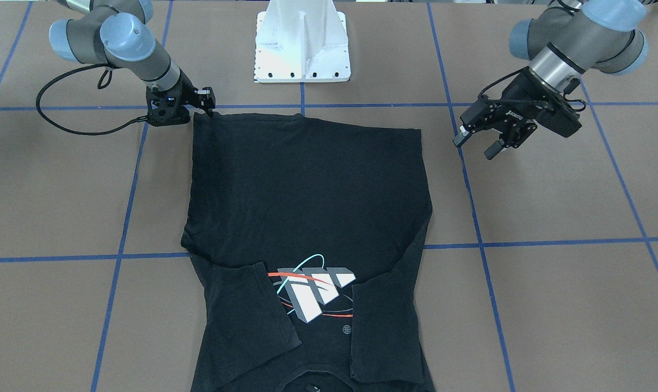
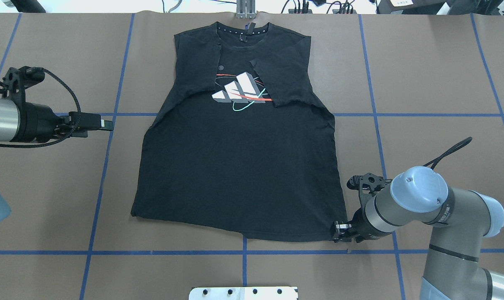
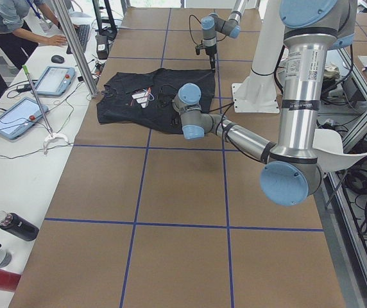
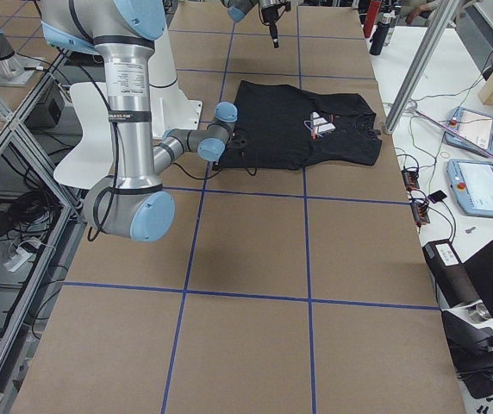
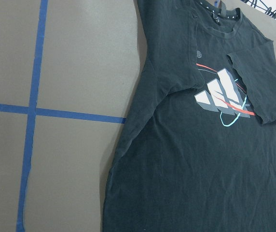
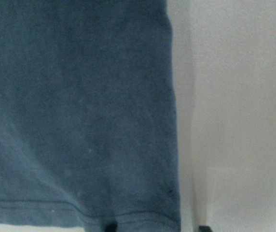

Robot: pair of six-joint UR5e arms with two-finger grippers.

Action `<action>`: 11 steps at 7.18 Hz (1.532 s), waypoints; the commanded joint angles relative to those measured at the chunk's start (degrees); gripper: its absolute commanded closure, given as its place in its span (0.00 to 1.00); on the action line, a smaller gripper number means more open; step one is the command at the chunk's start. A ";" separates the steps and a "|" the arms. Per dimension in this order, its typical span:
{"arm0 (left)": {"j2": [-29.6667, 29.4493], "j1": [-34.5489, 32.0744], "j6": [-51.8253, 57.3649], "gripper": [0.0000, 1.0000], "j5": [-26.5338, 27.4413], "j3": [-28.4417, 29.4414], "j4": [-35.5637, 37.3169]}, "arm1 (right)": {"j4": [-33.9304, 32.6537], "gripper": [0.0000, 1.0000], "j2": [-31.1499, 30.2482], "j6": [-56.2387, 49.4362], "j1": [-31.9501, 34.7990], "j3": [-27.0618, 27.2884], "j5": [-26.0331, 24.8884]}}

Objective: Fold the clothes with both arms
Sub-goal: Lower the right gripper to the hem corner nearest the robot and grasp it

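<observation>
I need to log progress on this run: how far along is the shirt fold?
Done: both short sleeves are folded in over the chest of the black cotton T-shirt, which lies flat, logo up. In hand: the right gripper sits at one hem corner, fingers apart, not yet closed. The left gripper hangs open, clear of the shirt. Left: gripping the hem and folding the body.

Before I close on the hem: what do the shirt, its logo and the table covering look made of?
T-shirt: soft matte knit, likely cotton; it lies limp with fine wrinkles and stitched hems. Logo: flat printed ink or film, crisp-edged. Table covering: matte brown paper or card, apparently; blue lines look like tape.
</observation>
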 commanded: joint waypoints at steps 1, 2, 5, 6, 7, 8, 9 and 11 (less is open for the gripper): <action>0.00 0.00 0.00 0.00 0.00 -0.07 0.00 | -0.07 0.38 0.00 0.00 0.00 -0.05 -0.01; 0.00 0.00 0.00 0.00 0.00 0.02 0.00 | -0.07 0.40 0.00 0.00 0.00 -0.05 -0.01; 0.00 0.00 0.00 0.00 0.00 0.02 0.00 | -0.07 0.68 0.00 0.09 0.00 -0.05 -0.10; 0.00 0.00 0.00 0.00 0.00 0.02 0.00 | -0.07 0.72 0.09 0.00 0.00 -0.05 -0.10; 0.00 0.00 0.00 0.00 0.09 0.02 0.00 | -0.07 0.73 0.09 0.00 0.00 0.04 -0.10; 0.00 0.00 0.00 0.00 0.00 0.02 0.00 | -0.07 0.68 0.00 0.00 0.00 0.04 -0.01; 0.00 0.00 0.00 0.00 0.09 0.02 0.00 | -0.07 0.64 0.00 0.00 0.00 0.04 0.08; 0.00 0.00 0.00 0.00 0.00 0.02 0.00 | -0.07 0.76 0.00 0.09 0.00 0.04 -0.01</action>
